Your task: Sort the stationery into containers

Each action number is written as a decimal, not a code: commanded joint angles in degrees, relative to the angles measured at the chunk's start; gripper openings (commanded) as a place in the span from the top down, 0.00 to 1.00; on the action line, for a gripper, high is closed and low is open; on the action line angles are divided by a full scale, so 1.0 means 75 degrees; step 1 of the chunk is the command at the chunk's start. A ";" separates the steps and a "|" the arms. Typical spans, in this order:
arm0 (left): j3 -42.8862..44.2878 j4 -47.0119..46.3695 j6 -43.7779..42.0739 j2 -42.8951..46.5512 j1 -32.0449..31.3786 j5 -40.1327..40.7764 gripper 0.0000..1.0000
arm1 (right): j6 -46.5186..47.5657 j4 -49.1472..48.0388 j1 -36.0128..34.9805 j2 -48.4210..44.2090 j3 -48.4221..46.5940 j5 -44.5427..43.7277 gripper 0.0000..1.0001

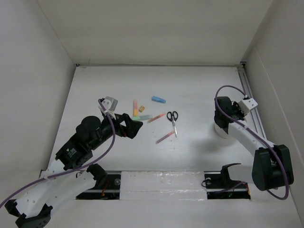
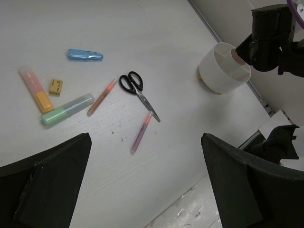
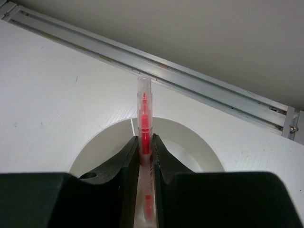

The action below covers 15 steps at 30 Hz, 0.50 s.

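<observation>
Right gripper [image 3: 145,141] is pinched nearly closed on a red pen [image 3: 144,102]. Pen's long axis runs 12-to-6 in the wrist view, lower end over the white cup [image 3: 190,137] directly beneath. Left gripper [image 1: 135,129] is wide open and empty. Scissors [image 1: 173,119] lie at its 3 o'clock, left arm nearer.

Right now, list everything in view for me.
scissors: one, black handles, table middle
pink pens: two, pink, left of scissors
blue marker: one, light blue, beyond scissors
green marker: one, mint, left cluster
orange marker: one, yellow-orange, left cluster
small block: one, yellow, beside orange marker
cup: one, white, right side
red pen: one, red, held over cup
table: one, white, underneath
left gripper: one, black, open above table
right gripper: one, black, shut on red pen
</observation>
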State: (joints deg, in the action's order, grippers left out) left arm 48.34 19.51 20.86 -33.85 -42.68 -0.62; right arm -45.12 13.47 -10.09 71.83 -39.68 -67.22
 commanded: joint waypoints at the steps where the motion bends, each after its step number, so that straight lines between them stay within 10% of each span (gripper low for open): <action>1: 0.0000 -0.0304 -0.0075 0.0060 -0.0029 -0.0069 0.00 | -0.0183 0.0207 -0.0167 0.0008 -0.0299 -0.0225 0.78; 15: 0.0000 -0.0304 -0.0075 0.0060 -0.0029 -0.0069 0.00 | -0.0335 0.0360 -0.0237 -0.0062 -0.0299 -0.0225 0.73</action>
State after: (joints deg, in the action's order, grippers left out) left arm 48.34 19.51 20.86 -33.85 -42.68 -0.62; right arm -46.57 14.96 -11.33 71.83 -39.70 -67.72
